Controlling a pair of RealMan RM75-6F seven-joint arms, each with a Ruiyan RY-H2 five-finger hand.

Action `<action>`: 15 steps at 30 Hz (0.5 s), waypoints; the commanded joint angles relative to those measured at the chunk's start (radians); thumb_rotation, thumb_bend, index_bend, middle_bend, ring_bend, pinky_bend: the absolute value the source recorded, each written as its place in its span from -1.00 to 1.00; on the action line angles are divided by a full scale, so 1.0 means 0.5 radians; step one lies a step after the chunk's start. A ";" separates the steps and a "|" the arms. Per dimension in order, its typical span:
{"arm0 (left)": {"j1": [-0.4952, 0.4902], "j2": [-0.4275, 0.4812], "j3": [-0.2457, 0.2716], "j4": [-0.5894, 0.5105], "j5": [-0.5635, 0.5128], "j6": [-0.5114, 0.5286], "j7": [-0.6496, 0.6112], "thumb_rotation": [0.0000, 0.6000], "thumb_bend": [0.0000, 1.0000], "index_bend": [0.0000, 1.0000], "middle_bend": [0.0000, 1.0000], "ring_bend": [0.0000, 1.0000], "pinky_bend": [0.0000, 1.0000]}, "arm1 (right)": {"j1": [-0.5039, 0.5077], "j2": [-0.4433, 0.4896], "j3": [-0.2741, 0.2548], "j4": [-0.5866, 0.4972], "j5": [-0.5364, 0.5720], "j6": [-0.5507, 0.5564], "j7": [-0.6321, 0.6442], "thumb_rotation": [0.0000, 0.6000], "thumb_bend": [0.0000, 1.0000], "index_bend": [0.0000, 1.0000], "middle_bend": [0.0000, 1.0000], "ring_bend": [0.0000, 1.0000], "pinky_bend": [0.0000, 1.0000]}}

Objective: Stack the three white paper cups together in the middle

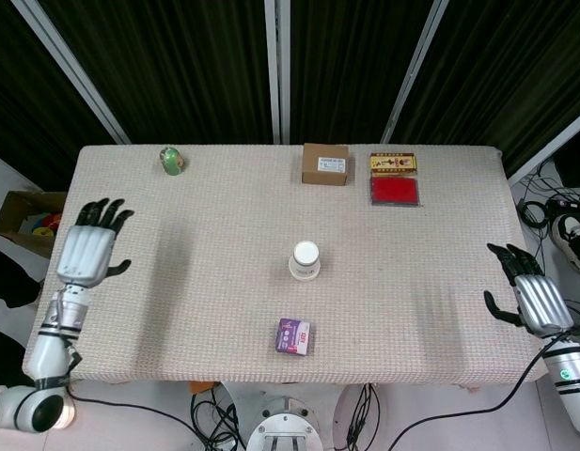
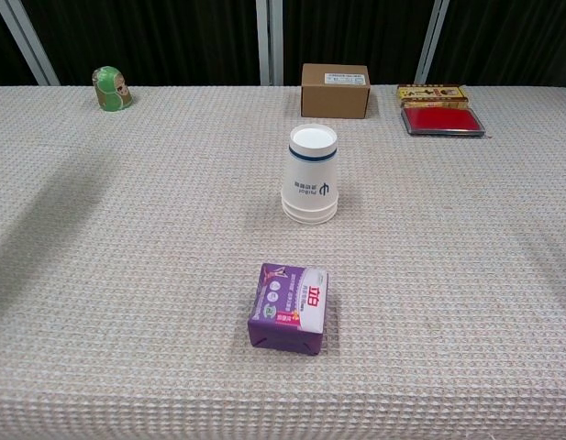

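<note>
Fingers [image 1: 109, 214] of the left hand [image 1: 86, 254] are spread apart and hold nothing; this hand hovers just inside the left edge of the tabletop [image 1: 177, 263], palm side down in the head view, well away from everything on the cloth. Over on the other side, the right hand [image 1: 536, 303] hovers off the right edge with its fingers [image 1: 508, 256] likewise apart and empty. Neither hand shows in the chest view.

The stack of white paper cups [image 2: 310, 176] stands upside down near the middle of the tabletop, base up, with a blue band just under the top and a small blue logo on the side. Nested rims show as close rings at its bottom. From the head view the stack [image 1: 305, 260] appears as a white disc inside a wider ring.

Nearer the front edge, a purple tissue pack [image 2: 289, 307] lies flat, apart from the cups. Along the far edge sit a green figurine [image 2: 110, 88] at the left, a brown cardboard box [image 2: 334, 89] behind the cups, and a red case [image 2: 442, 121] at the right with a yellow-and-red box [image 2: 431, 93] just behind it. Off the table, at the left in the head view, an open carton [image 1: 26, 218] sits on the floor.
</note>
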 commanded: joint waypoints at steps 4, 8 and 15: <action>0.424 0.109 0.218 0.008 0.304 0.350 -0.068 1.00 -0.70 -0.56 -0.76 -0.85 -0.75 | -0.084 -0.080 0.002 0.015 -0.055 0.188 -0.054 1.00 -0.17 -0.85 -0.75 -1.00 -0.82; 0.594 0.085 0.269 0.000 0.421 0.476 -0.018 1.00 -0.70 -0.56 -0.76 -0.85 -0.75 | -0.145 -0.096 -0.029 -0.004 -0.111 0.289 -0.084 1.00 -0.18 -0.85 -0.75 -1.00 -0.88; 0.804 0.049 0.291 -0.020 0.524 0.548 0.029 1.00 -0.70 -0.56 -0.76 -0.85 -0.75 | -0.205 -0.093 -0.053 -0.063 -0.156 0.373 -0.173 1.00 -0.17 -0.85 -0.76 -1.00 -0.95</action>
